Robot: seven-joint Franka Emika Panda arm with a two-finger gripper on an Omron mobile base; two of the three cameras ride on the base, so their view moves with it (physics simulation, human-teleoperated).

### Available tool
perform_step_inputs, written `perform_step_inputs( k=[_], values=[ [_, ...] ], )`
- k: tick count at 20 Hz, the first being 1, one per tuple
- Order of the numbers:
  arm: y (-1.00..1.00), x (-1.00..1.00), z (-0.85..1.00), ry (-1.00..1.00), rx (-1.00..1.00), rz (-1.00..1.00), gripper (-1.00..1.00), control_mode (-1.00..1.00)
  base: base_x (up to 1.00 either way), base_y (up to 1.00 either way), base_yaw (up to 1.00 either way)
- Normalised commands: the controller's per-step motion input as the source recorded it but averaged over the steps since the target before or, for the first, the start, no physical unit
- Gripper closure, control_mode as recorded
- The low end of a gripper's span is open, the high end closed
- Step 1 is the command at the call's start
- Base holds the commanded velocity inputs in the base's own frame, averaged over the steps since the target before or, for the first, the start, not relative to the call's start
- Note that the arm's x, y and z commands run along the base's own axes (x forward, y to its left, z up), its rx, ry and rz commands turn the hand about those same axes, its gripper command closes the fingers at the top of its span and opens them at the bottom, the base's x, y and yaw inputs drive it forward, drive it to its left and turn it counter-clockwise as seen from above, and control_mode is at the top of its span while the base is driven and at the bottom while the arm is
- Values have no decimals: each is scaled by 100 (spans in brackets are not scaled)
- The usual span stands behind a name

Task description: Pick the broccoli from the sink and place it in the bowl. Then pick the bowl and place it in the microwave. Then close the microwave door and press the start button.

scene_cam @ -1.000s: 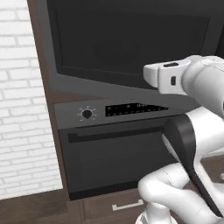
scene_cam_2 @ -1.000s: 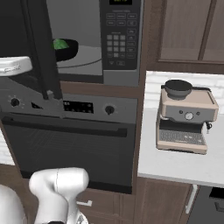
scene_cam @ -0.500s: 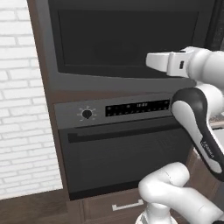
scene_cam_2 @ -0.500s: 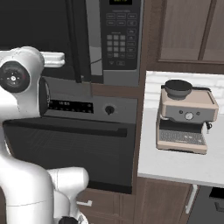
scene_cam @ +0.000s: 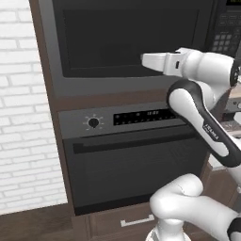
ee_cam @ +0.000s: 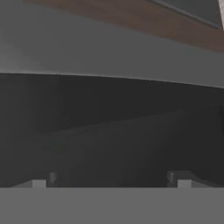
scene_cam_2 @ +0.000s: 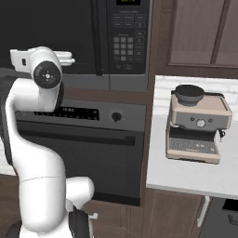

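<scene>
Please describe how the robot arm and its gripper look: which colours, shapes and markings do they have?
The arm is glossy white with rounded, tube-like links and dark grey bands at the joints; one dark band carries small white lettering. A round dark cap marks a joint. The gripper is white and blocky, with small pale fingertips.

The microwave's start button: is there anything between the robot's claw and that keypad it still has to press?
Nothing visible blocks it. The microwave door is shut flush, and the gripper, jaws open and empty, sits at the door's lower edge. The keypad panel lies just to the right of the door, with open air between it and the gripper.
</scene>
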Motion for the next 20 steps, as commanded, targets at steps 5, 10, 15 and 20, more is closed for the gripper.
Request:
perform_step_inputs(
  k=[5, 10, 15, 20],
  values=[
    [14, 56, -16, 3, 0, 10, -100, -100, 0, 0, 0],
    [3, 17, -22, 1, 1, 6, -100, -100, 0, 0, 0],
    [1, -97, 0, -4, 0, 3, -100, -100, 0, 0, 0],
    [-50, -97, 0, -9, 0, 5, -100, -100, 0, 0, 0]
  ],
)
